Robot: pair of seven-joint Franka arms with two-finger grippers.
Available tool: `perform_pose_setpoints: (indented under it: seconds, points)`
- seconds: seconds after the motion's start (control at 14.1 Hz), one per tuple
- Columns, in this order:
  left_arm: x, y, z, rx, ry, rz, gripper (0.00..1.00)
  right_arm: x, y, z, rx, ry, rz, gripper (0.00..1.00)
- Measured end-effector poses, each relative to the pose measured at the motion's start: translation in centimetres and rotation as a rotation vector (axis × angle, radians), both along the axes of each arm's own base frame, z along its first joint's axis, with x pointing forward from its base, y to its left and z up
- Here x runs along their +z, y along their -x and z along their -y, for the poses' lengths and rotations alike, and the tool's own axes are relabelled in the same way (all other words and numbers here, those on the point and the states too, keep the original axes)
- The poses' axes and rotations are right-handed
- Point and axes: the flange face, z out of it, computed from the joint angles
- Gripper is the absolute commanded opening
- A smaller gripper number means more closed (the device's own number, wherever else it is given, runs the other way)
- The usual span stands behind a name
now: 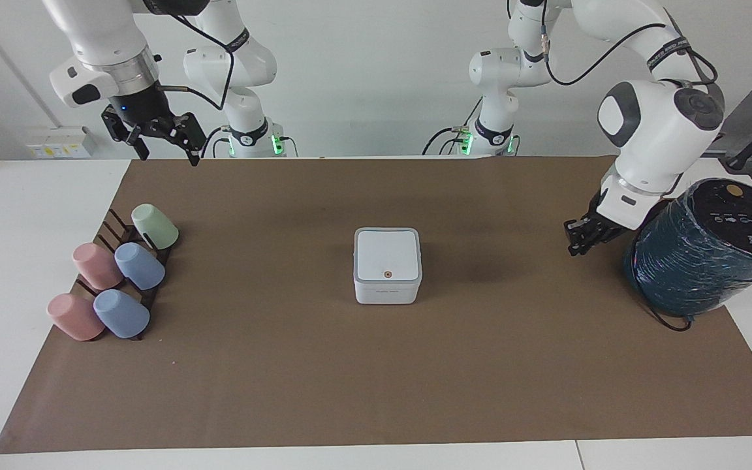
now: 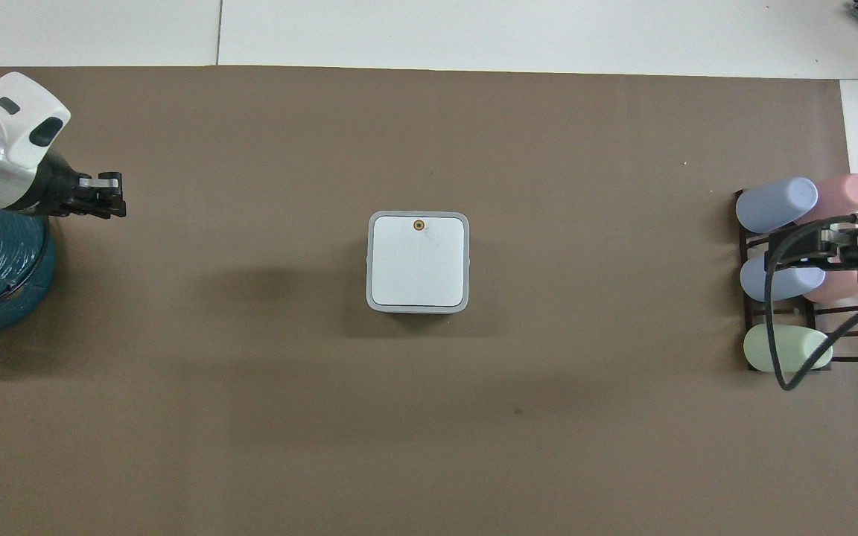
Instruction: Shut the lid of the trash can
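Observation:
The small white trash can (image 1: 387, 290) stands in the middle of the brown mat. Its square white lid (image 1: 387, 255) with grey rim and orange-brown dot lies flat and closed on top, as the overhead view (image 2: 418, 262) also shows. My left gripper (image 1: 575, 247) is slightly open and empty. It hangs well above the mat beside the teal cylinder, well apart from the can, and also shows in the overhead view (image 2: 110, 202). My right gripper (image 1: 166, 151) is open and empty. It waits raised over the cup rack (image 2: 842, 249).
A dark rack (image 1: 113, 230) holds several pastel cups at the right arm's end of the table. A large teal-wrapped cylinder (image 1: 702, 251) with a black cable stands at the left arm's end. The brown mat (image 1: 376, 378) covers most of the table.

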Motion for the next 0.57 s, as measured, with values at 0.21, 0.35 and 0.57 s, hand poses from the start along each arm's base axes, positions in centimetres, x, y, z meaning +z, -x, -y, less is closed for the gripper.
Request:
perform_pose_setpoints:
  seconds: [0.21, 0.35, 0.57]
  points:
    - [4.2, 2.3, -0.2, -0.003, -0.005, 0.005, 0.23, 0.0, 0.0, 0.0, 0.000, 0.000, 0.000, 1.00]
    - [6.3, 3.9, -0.2, -0.006, -0.009, -0.002, 0.23, 0.0, 0.0, 0.0, 0.000, 0.000, 0.000, 1.00]
    - [8.3, 5.7, -0.1, -0.018, -0.043, -0.015, 0.39, 0.0, 0.0, 0.0, 0.000, 0.000, 0.000, 1.00]
